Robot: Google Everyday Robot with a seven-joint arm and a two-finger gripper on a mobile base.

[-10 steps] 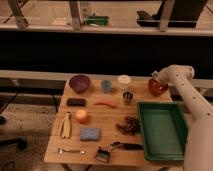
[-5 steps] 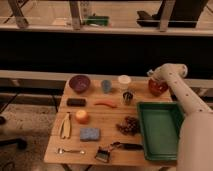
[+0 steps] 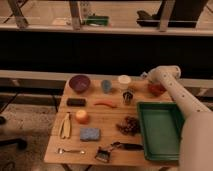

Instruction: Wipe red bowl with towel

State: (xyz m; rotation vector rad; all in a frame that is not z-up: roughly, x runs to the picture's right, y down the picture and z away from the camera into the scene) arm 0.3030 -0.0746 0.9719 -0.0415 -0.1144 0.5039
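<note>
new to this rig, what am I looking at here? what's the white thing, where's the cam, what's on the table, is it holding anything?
One picture, looking down on the wooden table from in front and above; the camera's mount is not known. The white shape on the right is the robot's single arm, reaching across the table's far right corner. Its end effector sits at that corner, just left of the red bowl. Whether it holds anything, I cannot tell.

On the table: a purple bowl, a blue cup, a white cup, an orange fruit, a banana, a blue sponge, a spoon, a brush and a green tray. I see no towel.
</note>
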